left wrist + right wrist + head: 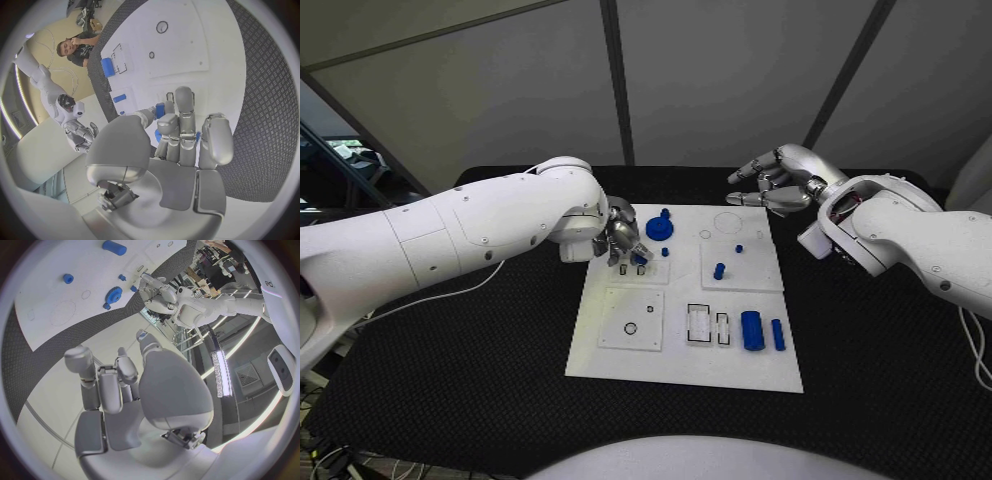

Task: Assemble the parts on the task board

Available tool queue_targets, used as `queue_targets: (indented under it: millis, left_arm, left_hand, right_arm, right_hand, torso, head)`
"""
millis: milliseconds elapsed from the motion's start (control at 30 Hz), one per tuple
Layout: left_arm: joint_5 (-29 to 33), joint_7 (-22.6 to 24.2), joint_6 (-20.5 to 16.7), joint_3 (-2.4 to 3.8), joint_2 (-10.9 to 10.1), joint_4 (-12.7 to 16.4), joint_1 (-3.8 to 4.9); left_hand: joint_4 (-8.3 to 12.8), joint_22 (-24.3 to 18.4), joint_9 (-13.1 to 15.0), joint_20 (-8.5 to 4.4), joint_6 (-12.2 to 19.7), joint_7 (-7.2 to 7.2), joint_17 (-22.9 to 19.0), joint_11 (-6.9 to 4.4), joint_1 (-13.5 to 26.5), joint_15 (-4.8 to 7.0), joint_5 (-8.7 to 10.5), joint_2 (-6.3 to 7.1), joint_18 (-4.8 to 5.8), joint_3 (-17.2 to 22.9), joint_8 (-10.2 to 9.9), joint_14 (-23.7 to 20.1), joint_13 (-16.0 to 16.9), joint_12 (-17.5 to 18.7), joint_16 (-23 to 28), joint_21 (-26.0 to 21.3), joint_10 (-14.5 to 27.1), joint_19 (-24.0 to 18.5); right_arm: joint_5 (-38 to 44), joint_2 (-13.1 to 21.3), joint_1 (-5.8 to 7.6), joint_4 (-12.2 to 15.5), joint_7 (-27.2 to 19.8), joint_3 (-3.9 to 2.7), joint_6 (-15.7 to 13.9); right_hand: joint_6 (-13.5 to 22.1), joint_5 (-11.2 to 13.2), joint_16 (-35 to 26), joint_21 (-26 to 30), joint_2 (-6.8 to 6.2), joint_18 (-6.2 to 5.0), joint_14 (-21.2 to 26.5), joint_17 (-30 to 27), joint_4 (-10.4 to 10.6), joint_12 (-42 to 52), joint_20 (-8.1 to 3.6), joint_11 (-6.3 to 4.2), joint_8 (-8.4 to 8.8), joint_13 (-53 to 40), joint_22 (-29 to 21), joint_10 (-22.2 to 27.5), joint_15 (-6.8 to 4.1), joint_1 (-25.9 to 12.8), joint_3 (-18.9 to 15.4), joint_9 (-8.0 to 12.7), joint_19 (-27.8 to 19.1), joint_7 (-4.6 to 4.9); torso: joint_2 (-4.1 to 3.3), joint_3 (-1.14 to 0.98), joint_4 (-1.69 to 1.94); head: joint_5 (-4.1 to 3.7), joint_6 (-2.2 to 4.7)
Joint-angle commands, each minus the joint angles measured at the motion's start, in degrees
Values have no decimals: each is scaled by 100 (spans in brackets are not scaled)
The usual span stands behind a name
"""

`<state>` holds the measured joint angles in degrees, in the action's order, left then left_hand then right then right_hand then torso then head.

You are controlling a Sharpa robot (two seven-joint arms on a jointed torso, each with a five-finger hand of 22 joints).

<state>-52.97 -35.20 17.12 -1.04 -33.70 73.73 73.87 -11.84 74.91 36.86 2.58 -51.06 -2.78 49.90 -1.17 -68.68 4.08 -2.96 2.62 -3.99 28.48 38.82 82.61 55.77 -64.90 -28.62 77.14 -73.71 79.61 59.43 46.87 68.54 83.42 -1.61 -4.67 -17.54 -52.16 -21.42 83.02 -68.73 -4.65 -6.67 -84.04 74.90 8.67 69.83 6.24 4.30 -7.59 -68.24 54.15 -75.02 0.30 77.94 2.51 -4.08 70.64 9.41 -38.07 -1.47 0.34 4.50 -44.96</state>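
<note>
- Head view: left robot hand (620, 240) sits on the task board (687, 372) far-left corner, fingers around a small blue part (640, 258); gear (659, 228) and peg (718, 270) seated, two cylinders (753, 330) lie loose.
- Left wrist view: fingers (181, 125) pinch the blue part.
- Right wrist view: right robot hand (119, 390) released, empty, off the board; most assembly left.

The white task board (687, 370) lies flat at table centre. Blue parts: a gear (659, 228) at its far edge, two cylinders (753, 330) lying near-right.
</note>
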Motion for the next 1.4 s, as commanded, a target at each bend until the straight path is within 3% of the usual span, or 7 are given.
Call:
queue_targets:
  millis: [33, 267, 700, 1400]
  left_arm:
    - [-119, -40, -355, -7, 13, 22, 13]
    - [-397, -44, -524, -43, 2, 115, 13]
    - [-757, -88, -51, -190, -10, 209, 12]
    - [-819, -91, -13, -241, 55, 203, -10]
  left_hand:
    - [669, 47, 0, -7, 50, 2, 9, 4, -14, -18, 27, -80, 1, 661, 17, -4, 16, -21, -23, 44, -13, 4]
    - [719, 83, 5, -12, 45, 7, 19, -2, -3, -12, 27, -86, 9, 674, 23, 5, 45, -51, -34, 72, -43, 29]
    - [846, 100, 7, -20, 53, 12, 30, -9, -1, -6, 27, -66, 13, 712, 21, 8, 63, -65, -37, 83, -58, 41]
    - [874, 111, 7, -21, 47, 12, 32, -9, 4, -5, 26, -71, 16, 726, 21, 8, 78, -77, -36, 91, -69, 49]
  right_arm:
    - [12, -8, 10, -3, -17, -3, 34]
    - [12, -16, 10, -10, -21, -3, 39]
    - [12, -19, 9, -15, -23, -3, 52]
    - [12, -24, 9, -19, -29, -3, 83]
  right_hand:
    - [38, -17, -30, 23, 15, -33, -316, 329, 20, -11, -22, -15, -33, -3, -9, 36, -49, -20, -2, 5, -29, -18]
    - [38, -17, -30, 23, 15, -33, -316, 329, 20, -11, -22, -15, -33, -3, -9, 36, -49, -20, -2, 5, -29, -18]
    - [38, -17, -30, 23, 15, -33, -316, 329, 20, -11, -22, -15, -33, -3, -9, 36, -49, -20, -2, 5, -29, -18]
    - [36, -29, -36, 24, 21, -32, -315, 323, 34, -6, -23, -15, -38, -4, -5, 35, -50, -25, -7, 4, -22, -19]
  torso:
    - [-5, 5, 4]
    - [-1, 0, 2]
    - [-7, 1, -1]
    - [-4, 3, 1]
  head:
    - [-2, 9]
    - [5, -8]
    - [4, -22]
    - [-3, -40]
